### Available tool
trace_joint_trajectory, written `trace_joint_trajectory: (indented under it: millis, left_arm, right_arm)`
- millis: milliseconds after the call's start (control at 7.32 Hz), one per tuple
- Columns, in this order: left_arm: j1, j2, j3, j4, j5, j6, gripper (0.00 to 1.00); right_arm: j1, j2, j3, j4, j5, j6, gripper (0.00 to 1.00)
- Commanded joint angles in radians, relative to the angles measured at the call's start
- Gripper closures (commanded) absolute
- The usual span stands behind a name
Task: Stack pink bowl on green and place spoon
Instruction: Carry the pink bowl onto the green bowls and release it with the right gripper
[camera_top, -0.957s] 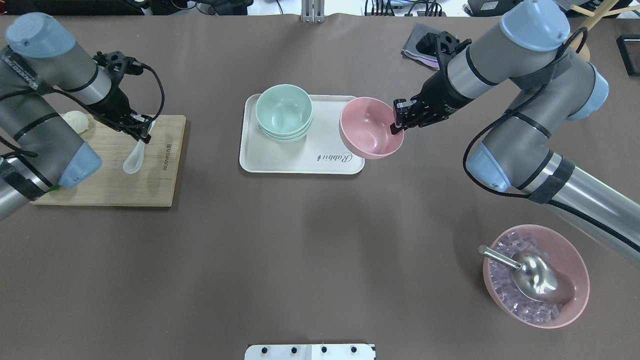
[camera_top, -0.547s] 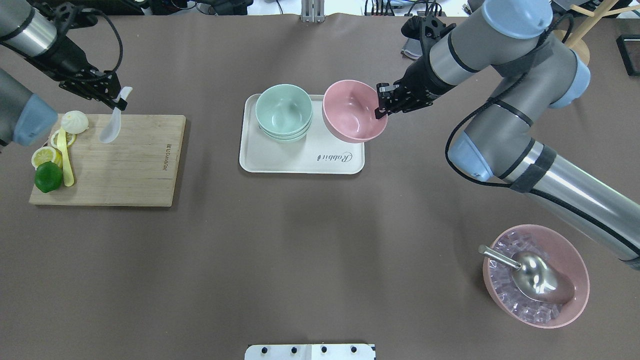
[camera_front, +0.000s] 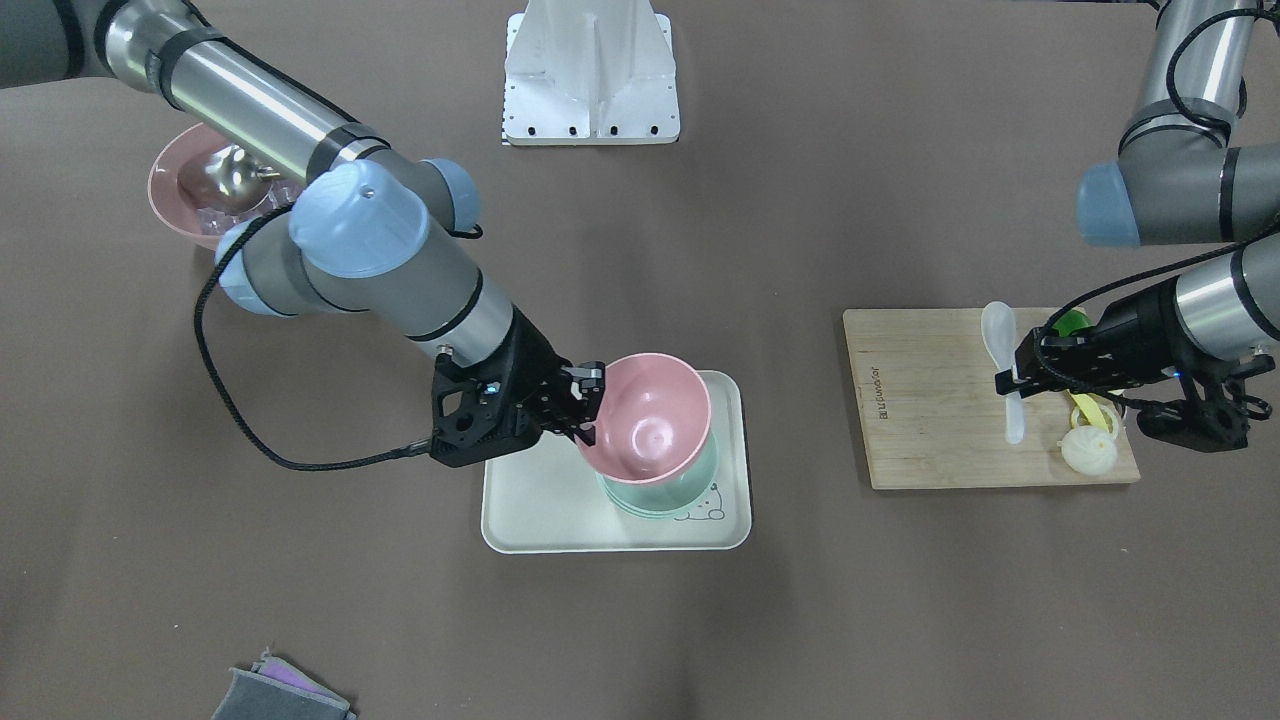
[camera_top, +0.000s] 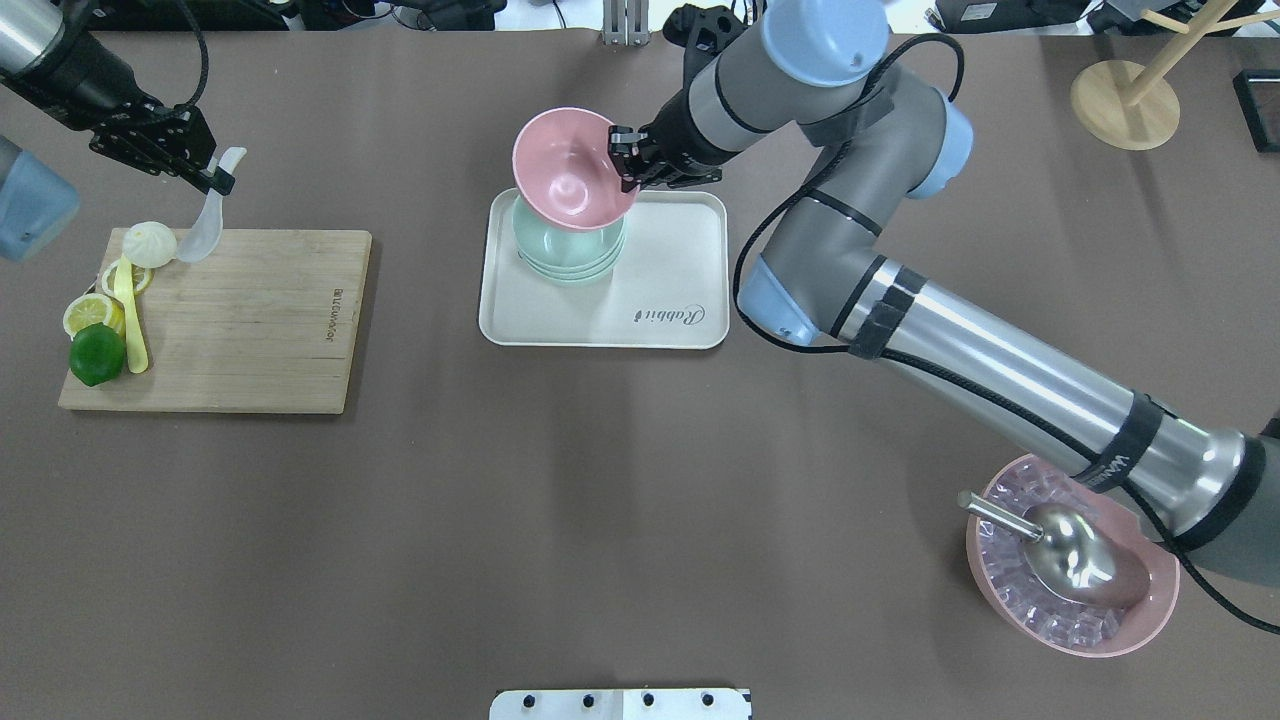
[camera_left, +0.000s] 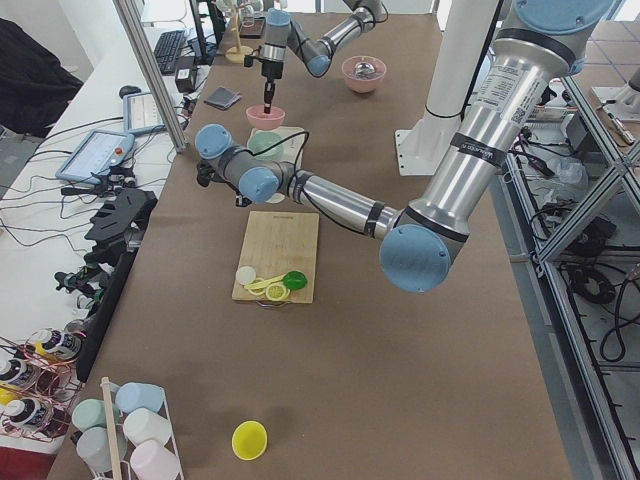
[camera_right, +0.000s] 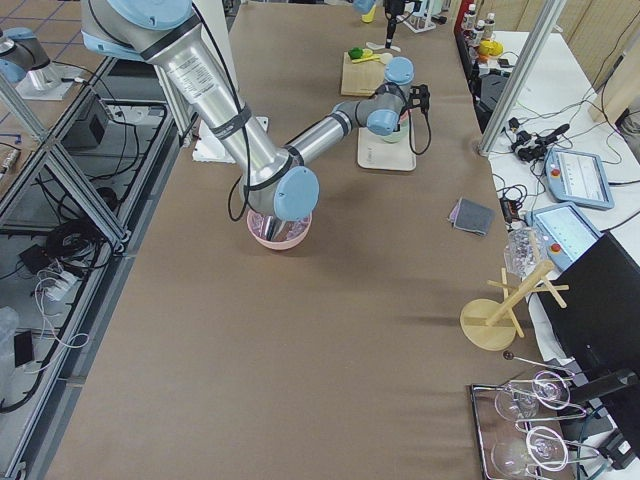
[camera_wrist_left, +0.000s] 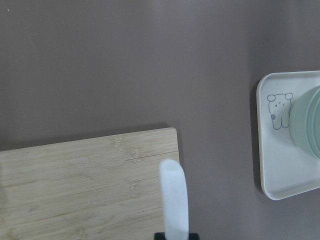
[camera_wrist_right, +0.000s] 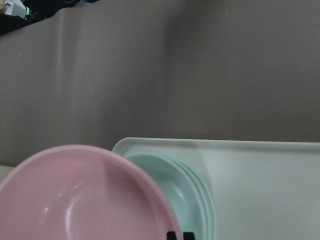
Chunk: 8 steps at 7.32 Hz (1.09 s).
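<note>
- Nearest the robot's base, a pink dish of ice (camera_top: 1168, 585) with a metal scoop (camera_top: 1075, 555) in it sits well apart from the work.
- Farther out, the wooden board (camera_top: 250, 320) carries a bun (camera_top: 150, 243) at its far left corner.
- The white tray (camera_top: 660, 290) holds the stack of green bowls (camera_top: 568, 262) on the end toward the robot's left.
- The pink bowl (camera_top: 570, 175) hangs tilted over that stack, apparently not yet seated. It looks light, rigid and smooth (likely melamine, so slippery). A rim pinch is the only real hold, and it lets the bowl droop.
- The right gripper (camera_top: 622, 160) is closed down to the thickness of the bowl's wall, one finger inside the rim and one outside. It touches nothing else. Levelling the bowl before letting go should help it nest.
- Farthest out, the spoon (camera_top: 205, 225) is small, stiff, glossy and probably brittle. It is best held by the handle.
- The left gripper (camera_top: 215, 180) is nearly closed on the handle end. The spoon's scoop dangles above the board's far edge, just beside the bun.
</note>
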<state>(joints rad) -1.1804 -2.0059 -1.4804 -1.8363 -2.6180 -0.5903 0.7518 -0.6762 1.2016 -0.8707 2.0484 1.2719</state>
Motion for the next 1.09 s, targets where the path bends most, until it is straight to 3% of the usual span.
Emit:
trace_joint_trajectory:
  millis: [0,547,957]
  left_arm:
    - [-0.001,-0.001,0.006,-0.001,-0.001,0.0,1.0]
    - [0.001,-0.001,0.012,-0.003,0.001,0.001,1.0]
    - [0.001,-0.007,0.012,-0.003,0.001,0.0,1.0]
  right_arm:
    - [-0.029,0.035,-0.043,0.028,-0.051,0.024,1.0]
    - [-0.029,-0.04,0.013,0.03,-0.042,0.021,1.0]
    - [-0.029,-0.039,0.013,0.028,-0.048,0.02,1.0]
